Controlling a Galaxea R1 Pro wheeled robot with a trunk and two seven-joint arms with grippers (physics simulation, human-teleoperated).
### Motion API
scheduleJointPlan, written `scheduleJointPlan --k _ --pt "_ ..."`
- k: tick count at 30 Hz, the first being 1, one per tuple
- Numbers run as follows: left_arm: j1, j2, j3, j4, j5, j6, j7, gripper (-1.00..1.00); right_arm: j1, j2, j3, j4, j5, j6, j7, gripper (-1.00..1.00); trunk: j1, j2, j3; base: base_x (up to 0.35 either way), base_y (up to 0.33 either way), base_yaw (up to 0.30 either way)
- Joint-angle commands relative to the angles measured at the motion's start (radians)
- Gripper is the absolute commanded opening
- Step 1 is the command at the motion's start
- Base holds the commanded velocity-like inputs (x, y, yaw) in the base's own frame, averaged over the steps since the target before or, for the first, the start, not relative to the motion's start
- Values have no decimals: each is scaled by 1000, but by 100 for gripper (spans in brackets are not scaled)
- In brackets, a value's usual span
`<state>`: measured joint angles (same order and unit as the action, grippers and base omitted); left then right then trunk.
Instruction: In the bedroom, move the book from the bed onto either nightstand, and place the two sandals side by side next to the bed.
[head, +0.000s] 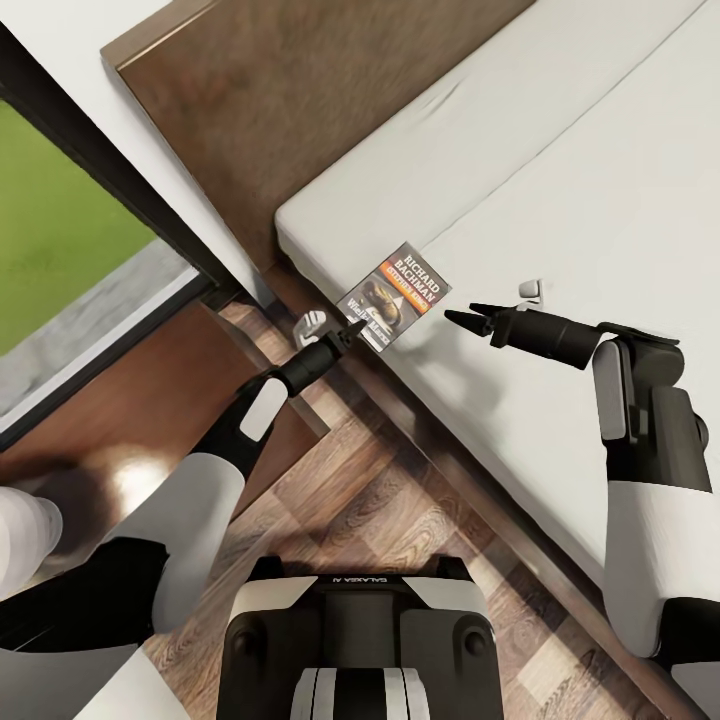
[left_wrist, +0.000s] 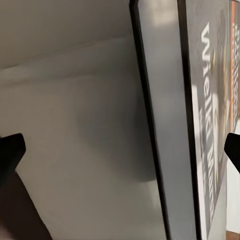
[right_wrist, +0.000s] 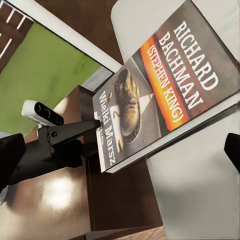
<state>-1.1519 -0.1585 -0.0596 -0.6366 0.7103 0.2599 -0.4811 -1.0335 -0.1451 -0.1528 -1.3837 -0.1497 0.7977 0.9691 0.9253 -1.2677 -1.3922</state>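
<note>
The book (head: 398, 292) has a grey cover with an orange band and white lettering. It sits tilted at the near edge of the bed's light-grey mattress (head: 560, 180), its whole title end out past the edge. My left gripper (head: 350, 330) stands open astride the middle of that end. In the left wrist view the book (left_wrist: 210, 100) is edge-on between the fingertips (left_wrist: 11, 150), which stand apart from it. My right gripper (head: 458, 312) hovers open over the mattress just right of the book, and its wrist view faces the cover (right_wrist: 165, 95). The sandals are out of view.
The dark-brown nightstand (head: 150, 410) stands left of the bed, under my left arm. Behind it is a dark-framed window (head: 60, 220) with green outside. The wooden headboard (head: 300, 90) rises at the back. The dark bed frame (head: 450, 450) borders pale plank floor (head: 400, 520).
</note>
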Motion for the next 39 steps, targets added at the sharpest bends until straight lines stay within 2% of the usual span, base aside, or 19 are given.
scheduleJointPlan --k 1,7,31,39 --pt "0 0 0 0 11 9 -1 100 0 0 -1 0 -2 5 2 100 0 0 0 0 0 -125" --pt "-1 1 0 0 10 8 -1 100 0 0 -1 0 -2 5 2 100 0 0 0 0 0 -142" --pt "-1 2 0 -2 11 7 -5 100 0 0 -1 0 -2 5 2 100 0 0 0 0 0 -40" --pt "-2 2 0 -2 12 7 -5 100 0 -1 -1 0 -2 -33 4 100 0 0 0 0 0 0"
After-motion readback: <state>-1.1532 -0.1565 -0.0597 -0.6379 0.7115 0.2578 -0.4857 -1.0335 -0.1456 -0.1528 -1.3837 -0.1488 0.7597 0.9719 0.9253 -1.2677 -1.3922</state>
